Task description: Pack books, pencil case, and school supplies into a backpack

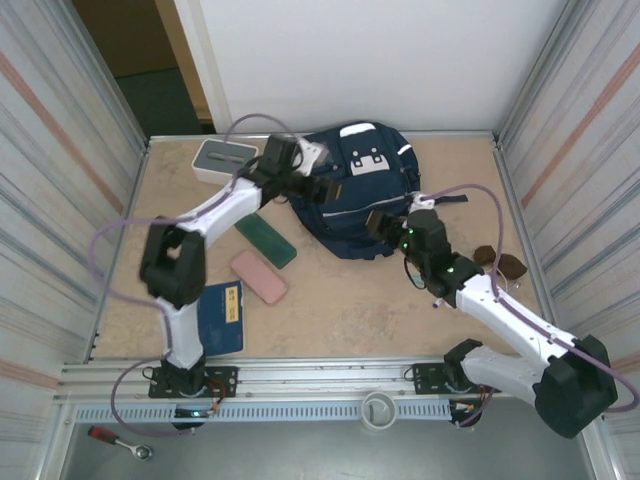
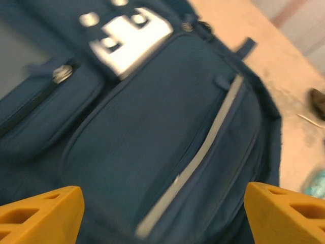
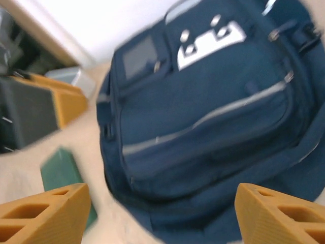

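The navy backpack (image 1: pixel 355 190) lies flat at the back middle of the table, its white patch (image 2: pixel 129 38) and thin white stripe (image 3: pixel 228 104) facing up. My left gripper (image 1: pixel 322 187) hovers over its left part, open, with bare fabric between the fingers (image 2: pixel 40 213). My right gripper (image 1: pixel 384 226) is at the pack's near right edge, open and holding nothing (image 3: pixel 162 216). One navy book (image 1: pixel 220 318) with a yellow label lies near the left arm's base. A pink pencil case (image 1: pixel 258 276) lies on the table left of the pack. I cannot make out the school supplies.
A dark green flat case (image 1: pixel 266 241) lies between the pink case and the pack. A white box (image 1: pixel 225 158) stands at the back left. Dark sunglasses (image 1: pixel 500 263) lie at the right. Ribbed walls close in both sides. A teal smear (image 2: pixel 317 183) is too blurred to name.
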`<control>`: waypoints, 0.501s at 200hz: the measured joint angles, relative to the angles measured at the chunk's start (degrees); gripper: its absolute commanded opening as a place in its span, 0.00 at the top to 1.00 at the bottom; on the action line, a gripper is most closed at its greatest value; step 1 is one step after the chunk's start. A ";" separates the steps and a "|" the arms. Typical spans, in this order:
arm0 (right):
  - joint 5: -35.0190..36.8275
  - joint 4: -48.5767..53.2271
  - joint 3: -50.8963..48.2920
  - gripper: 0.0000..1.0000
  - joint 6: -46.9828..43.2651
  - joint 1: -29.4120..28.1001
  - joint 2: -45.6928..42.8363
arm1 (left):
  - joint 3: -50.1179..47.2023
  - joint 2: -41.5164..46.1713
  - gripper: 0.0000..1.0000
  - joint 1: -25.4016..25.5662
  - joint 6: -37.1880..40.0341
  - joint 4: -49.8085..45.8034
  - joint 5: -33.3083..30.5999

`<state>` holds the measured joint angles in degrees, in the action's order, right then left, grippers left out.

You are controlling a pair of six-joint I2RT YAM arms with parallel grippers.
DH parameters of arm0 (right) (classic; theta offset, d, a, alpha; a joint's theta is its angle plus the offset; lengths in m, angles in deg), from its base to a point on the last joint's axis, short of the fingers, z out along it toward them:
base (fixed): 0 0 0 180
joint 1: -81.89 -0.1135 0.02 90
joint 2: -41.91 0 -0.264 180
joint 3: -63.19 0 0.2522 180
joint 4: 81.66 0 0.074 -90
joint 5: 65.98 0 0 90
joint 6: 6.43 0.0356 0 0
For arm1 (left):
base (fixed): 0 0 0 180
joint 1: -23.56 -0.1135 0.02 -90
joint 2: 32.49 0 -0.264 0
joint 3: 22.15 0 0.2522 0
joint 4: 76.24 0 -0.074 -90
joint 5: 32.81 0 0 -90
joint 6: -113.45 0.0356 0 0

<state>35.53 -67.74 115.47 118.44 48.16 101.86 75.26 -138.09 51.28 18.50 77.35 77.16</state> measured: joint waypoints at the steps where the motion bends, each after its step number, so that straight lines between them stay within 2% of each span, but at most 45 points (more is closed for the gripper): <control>1: 0.02 0.20 0.00 0.22 -0.26 -0.39 0.11 | -0.76 0.52 0.15 0.00 -0.09 0.26 -0.35; 21: -2.16 1.88 0.02 0.19 -1.55 -6.10 3.41 | -16.76 15.54 0.13 -0.02 -4.33 3.15 -6.71; 49: -4.44 4.57 2.51 0.17 -2.05 -13.55 11.26 | -30.36 29.35 0.13 0.17 -10.97 1.75 -14.08; 74: -5.40 6.19 6.64 0.17 -1.92 -19.23 17.40 | -41.46 40.28 0.16 0.59 -18.40 -4.52 -19.08; 100: -5.66 5.86 8.33 0.17 -1.73 -22.10 20.61 | -50.58 54.18 0.19 1.66 -27.89 -13.70 -23.19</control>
<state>29.87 -61.88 123.80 116.71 26.06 122.47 24.69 -83.91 52.95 -9.39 63.65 53.97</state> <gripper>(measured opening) 0.833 0.818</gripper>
